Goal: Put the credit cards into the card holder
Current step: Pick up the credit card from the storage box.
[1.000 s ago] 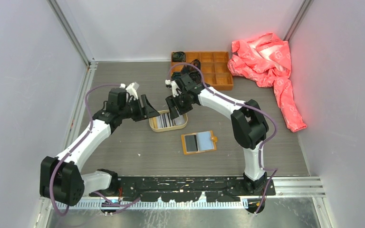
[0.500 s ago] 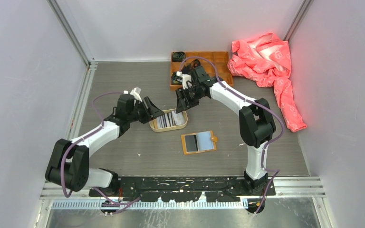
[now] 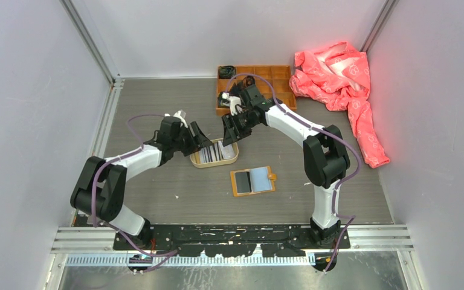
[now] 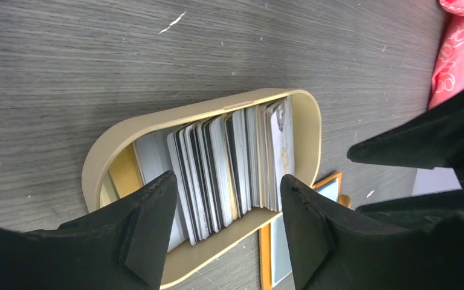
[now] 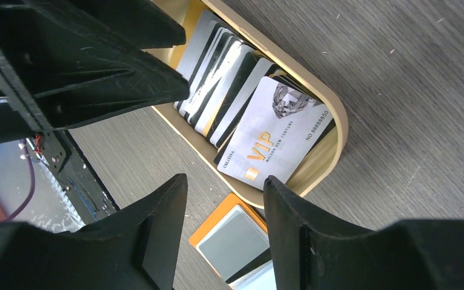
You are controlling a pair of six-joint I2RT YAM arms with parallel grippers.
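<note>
Left jaws: the left gripper [image 4: 226, 177] hovers over the tray [image 4: 187, 115], jaws spread wide, nothing between them.
Right jaws: the right gripper [image 5: 225, 179] hangs over the same tray from the far right, jaws parted and empty too.
Credit cards: the credit cards [image 4: 217, 163] stand on edge in a tight row inside the oval tan tray. The white VIP card [image 5: 275, 136] leans face-up at the right end.
Card holder: the card holder [image 3: 252, 180] lies open and flat on the worktop [image 3: 175, 193], just beside the tray on the robot's side.
Edges: there's a gold card between the row and the tray wall at the end away from the VIP card.
Open room: it's tight above the tray, the two grippers close together. Bare worktop spreads left and near. The compartment box [image 3: 272, 81] and pink cloth [image 3: 338, 72] sit side by side at the far edge.
</note>
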